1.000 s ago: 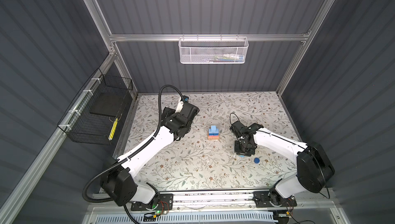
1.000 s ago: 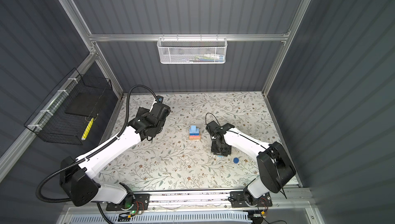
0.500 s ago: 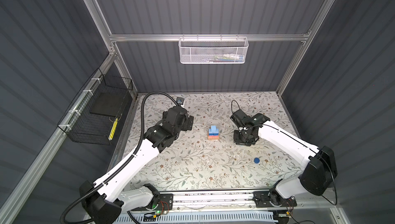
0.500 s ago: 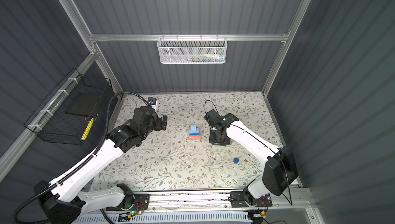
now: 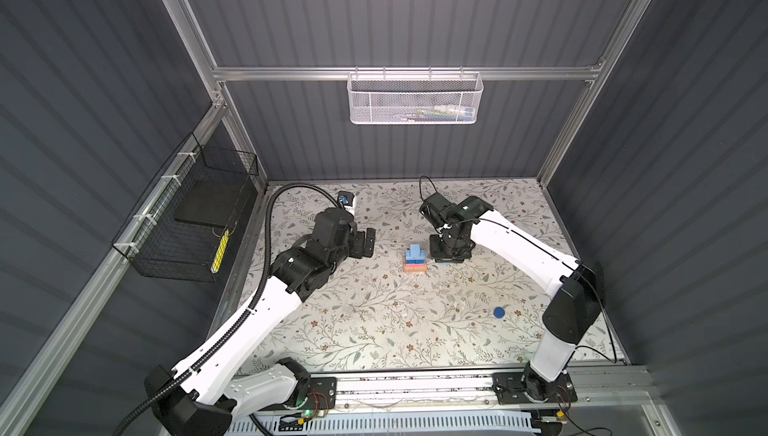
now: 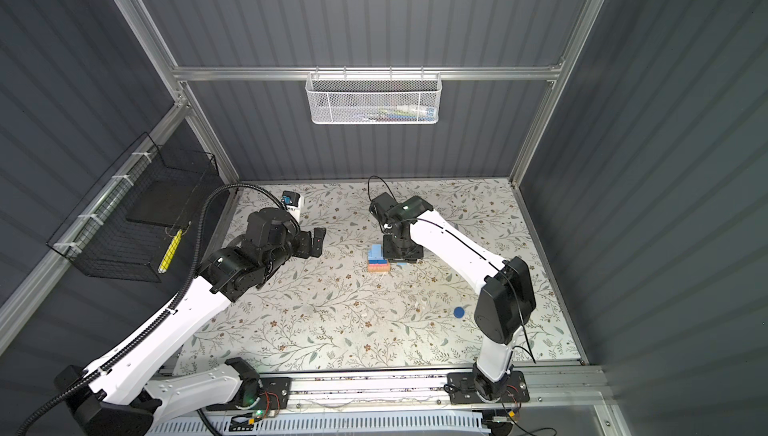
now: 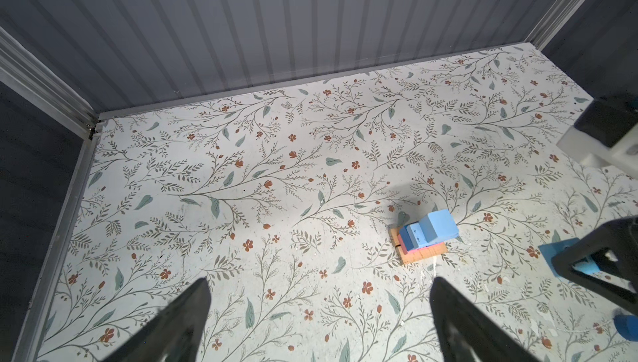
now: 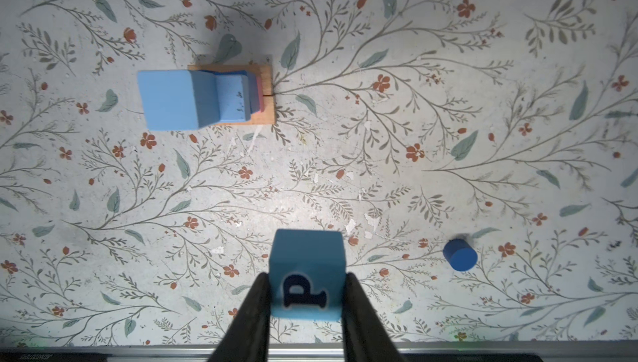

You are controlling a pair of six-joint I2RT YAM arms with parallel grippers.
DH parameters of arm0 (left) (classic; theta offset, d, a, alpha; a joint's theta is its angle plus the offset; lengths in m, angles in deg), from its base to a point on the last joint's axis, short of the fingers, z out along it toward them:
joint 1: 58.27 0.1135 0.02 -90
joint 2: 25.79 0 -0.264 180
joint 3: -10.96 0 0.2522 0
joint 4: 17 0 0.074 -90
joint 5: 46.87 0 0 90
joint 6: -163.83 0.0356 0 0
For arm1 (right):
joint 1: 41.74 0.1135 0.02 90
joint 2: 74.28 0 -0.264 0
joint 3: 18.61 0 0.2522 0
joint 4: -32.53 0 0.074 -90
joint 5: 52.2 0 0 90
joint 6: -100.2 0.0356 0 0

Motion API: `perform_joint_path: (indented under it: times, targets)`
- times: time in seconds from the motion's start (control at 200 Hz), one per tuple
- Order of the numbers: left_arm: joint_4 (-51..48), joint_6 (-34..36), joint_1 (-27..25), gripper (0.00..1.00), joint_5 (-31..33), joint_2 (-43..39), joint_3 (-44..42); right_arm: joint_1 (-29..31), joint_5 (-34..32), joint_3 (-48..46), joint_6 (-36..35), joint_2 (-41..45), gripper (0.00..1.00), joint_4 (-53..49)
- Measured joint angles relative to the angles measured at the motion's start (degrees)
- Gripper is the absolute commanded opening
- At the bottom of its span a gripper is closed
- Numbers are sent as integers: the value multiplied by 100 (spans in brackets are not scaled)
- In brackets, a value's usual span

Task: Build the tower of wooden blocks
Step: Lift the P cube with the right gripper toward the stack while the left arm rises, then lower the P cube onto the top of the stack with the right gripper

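The right gripper was clamped on a blue cube marked P, just beside the tower at mid-table. The left gripper stood wide open and empty. The cylinder lay well apart from the tower.

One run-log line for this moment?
left gripper: open, empty | right gripper: shut on blue cube, beside tower | cylinder: loose on table

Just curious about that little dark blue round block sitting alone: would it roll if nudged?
Probably not: the dark blue cylinder seems to stand on a flat end, so it should slide. Being squat, it looks unlikely to tip; once on its side it could roll.
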Motion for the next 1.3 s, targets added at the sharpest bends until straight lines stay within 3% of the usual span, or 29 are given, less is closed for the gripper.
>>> perform_joint_path:
  times: [0.41, 0.645, 1.301]
  targets:
    - [44, -136, 970, 98, -1167, 518, -48, 33, 144, 1707, 37, -1220, 26, -328]
    - [48, -168, 1244, 98, -1598, 673, -48, 98, 223, 2568, 44, -1917, 26, -557]
    - [48, -181, 1327, 97, -1808, 765, -48, 105, 354, 2769, -103, -2221, 27, -662]
